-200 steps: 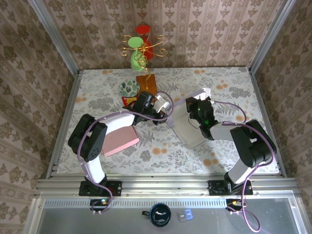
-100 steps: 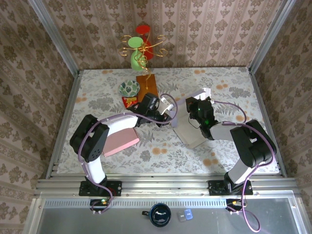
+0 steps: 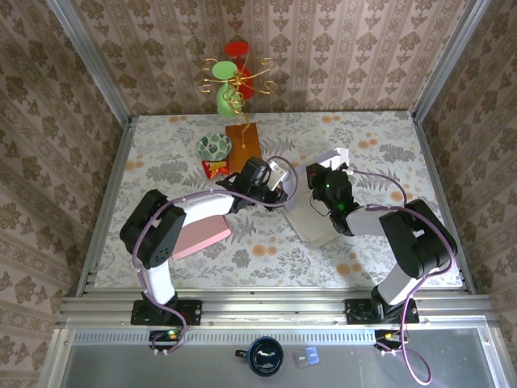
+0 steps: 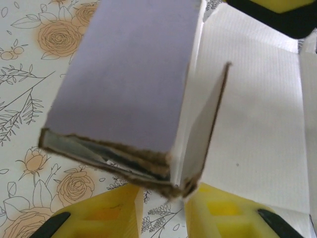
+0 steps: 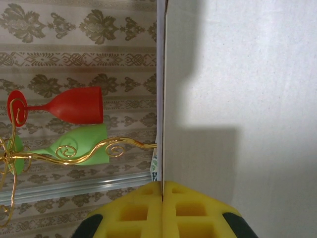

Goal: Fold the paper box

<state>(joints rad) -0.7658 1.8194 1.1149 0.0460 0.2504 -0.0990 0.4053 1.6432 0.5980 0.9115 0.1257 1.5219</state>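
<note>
The paper box [image 3: 315, 222] lies half-folded at the table's middle, white inside and lavender outside. In the left wrist view a lavender panel [image 4: 129, 74] is folded up against a white flap, and their frayed corner hangs over the gap of my left gripper [image 4: 163, 210]. That gripper stands open, with tablecloth visible between its yellow fingers [image 4: 111, 213]. It sits at the box's left side [image 3: 281, 192]. My right gripper [image 5: 162, 191] is shut on the thin edge of an upright white wall [image 5: 237, 99] at the box's far side [image 3: 321, 171].
A pink box [image 3: 198, 230] lies between the arms. Behind are a patterned bowl [image 3: 214, 145], a red packet [image 3: 214, 168], a brown block [image 3: 242, 139], and a green and red ornament with gold wire [image 3: 230, 81]. A dark mug [image 3: 264, 356] sits below the table edge.
My left gripper has moved right, up to the box's left flap, which now stands folded up. The right gripper has held its grip and barely shifted.
</note>
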